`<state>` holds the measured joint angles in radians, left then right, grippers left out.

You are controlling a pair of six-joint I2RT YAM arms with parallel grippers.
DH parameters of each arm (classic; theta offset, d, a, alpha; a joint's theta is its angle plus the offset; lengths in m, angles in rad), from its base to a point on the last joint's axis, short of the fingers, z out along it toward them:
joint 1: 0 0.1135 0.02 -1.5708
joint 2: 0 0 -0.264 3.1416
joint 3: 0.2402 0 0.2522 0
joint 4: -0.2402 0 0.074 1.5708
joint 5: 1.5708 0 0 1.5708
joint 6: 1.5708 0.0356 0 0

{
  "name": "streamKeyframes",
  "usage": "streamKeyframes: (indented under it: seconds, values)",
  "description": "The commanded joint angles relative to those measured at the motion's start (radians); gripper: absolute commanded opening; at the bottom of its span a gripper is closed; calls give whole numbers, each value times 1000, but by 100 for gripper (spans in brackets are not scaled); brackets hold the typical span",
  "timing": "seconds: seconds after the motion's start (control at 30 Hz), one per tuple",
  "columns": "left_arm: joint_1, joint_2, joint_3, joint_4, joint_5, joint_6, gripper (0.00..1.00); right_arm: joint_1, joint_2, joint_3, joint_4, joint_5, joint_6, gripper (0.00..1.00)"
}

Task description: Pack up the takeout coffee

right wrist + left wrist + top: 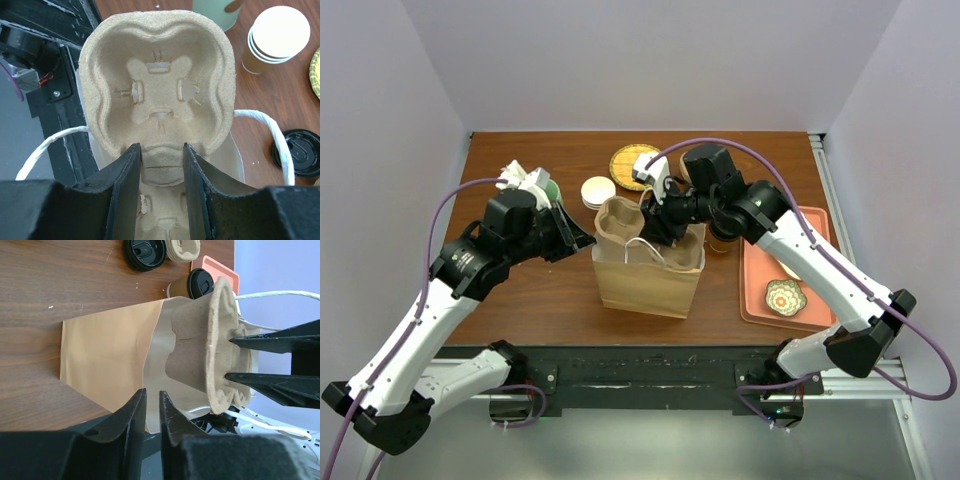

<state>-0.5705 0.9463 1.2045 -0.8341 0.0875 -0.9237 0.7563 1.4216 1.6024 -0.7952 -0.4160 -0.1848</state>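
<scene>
"Takeout coffee [193, 286]: where does it stand, and what is around it?"

"Start wide. On the wooden counter [535, 290] a kraft paper bag [645, 285] stands open in the middle. A moulded pulp cup carrier [157, 75] sits in its mouth, partly sticking out. The coffee stands upright on the counter just beside the bag's right side, between it and the orange tray [752, 290]. It is not yet in the carrier."

"And the fingers?"

"The right gripper [161, 150] has its fingers clamped on the carrier's middle ridge. The left gripper [152, 396] has its fingers drawn almost together, only a slit between them, at the bag's left rim. Whether paper is pinched there I cannot tell."

"How will the cup handle?"

"I'd judge it light but soft-walled. Kraft paper gives under a hard squeeze, and that could lift the black lid. Whether it is filled cannot be seen. If it is, it will be top-heavy and must stay upright. Take it around the brown body, below the lid's rim, with moderate pressure, never by the lid. The wall tapers, so a grip high on the body is less likely to slip."
</scene>
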Motion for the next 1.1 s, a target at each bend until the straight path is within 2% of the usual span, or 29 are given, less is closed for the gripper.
streamKeyframes:
  seconds: [0.0,0.07,0.33,0.53,0.63,0.73,1.07]
  values:
    - [0,-17,-11,71,9,5,25,11,-15,44,-15,45,-24,19]
    - [-2,-21,-25,102,21,3,28,12,-13,44,-19,48,-25,19]
    - [-2,0,-56,102,14,25,29,18,-9,56,-33,59,-25,19]
    - [-2,28,-49,98,15,54,21,21,2,70,-39,63,-27,19]
    - [-2,35,-42,104,20,60,13,25,10,82,-45,65,-28,19]
    - [-2,34,-34,101,12,66,0,28,11,87,-52,71,-30,19]
    - [-2,25,-19,102,9,78,0,60,10,59,-121,143,-53,18]
